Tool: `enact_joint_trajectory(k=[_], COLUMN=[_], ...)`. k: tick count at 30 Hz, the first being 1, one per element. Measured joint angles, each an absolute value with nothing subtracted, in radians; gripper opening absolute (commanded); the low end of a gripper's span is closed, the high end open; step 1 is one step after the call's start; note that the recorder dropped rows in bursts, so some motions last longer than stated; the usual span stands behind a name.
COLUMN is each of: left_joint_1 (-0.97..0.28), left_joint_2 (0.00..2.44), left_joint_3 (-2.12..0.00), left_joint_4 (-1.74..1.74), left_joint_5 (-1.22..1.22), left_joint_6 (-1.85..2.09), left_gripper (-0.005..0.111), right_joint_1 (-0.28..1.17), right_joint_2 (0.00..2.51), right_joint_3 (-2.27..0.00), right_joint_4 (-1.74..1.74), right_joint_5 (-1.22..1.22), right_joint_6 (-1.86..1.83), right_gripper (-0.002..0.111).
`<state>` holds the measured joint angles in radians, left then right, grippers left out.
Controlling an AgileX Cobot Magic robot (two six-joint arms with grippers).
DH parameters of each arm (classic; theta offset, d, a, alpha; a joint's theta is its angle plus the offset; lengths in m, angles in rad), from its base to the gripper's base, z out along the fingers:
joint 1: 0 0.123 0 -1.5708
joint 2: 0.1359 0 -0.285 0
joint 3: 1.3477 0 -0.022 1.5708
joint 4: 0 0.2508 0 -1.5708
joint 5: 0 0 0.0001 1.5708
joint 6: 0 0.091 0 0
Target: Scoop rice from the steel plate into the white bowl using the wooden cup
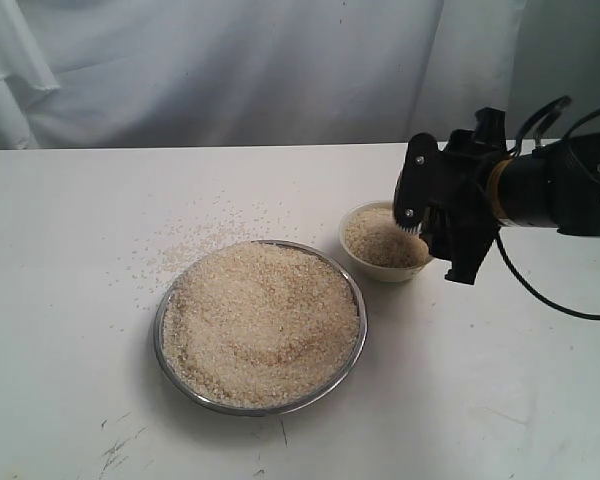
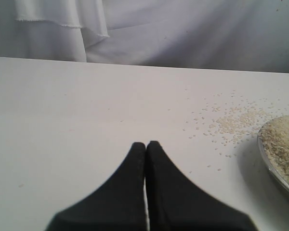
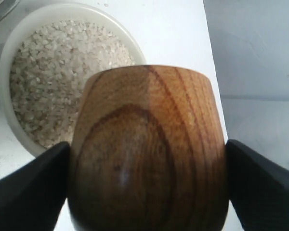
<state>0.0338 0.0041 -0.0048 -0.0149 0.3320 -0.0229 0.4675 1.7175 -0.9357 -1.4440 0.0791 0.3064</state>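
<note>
One wooden cup (image 3: 149,149) clamped between my two right fingers (image 3: 29,187), at the edge of one white bowl (image 1: 375,272) of rice (image 1: 385,240), beside one heaped steel plate (image 1: 158,338) on the desk (image 1: 70,250); my two left fingers (image 2: 130,192) pressed together.

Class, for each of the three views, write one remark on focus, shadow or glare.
Exterior view: soft, even light, faint shadow beside the steel plate. Left wrist view: left gripper blurred near the lens, spilled rice sharper. Right wrist view: wooden cup fills much of the frame with a dull sheen; white bowl behind it is sharp.
</note>
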Motion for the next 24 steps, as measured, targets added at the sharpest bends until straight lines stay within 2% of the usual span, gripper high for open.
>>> enact_joint_trajectory(k=[24], left_joint_1=[0.034], left_joint_2=[0.004], left_joint_3=[-0.005], left_joint_4=[-0.015], left_joint_5=[0.332], left_joint_6=[-0.023], left_gripper=[0.000], right_joint_1=[0.513], right_joint_2=[1.756], right_joint_3=[-0.969], right_joint_4=[-1.469], right_joint_5=[0.180], right_joint_6=[0.231], right_gripper=[0.000])
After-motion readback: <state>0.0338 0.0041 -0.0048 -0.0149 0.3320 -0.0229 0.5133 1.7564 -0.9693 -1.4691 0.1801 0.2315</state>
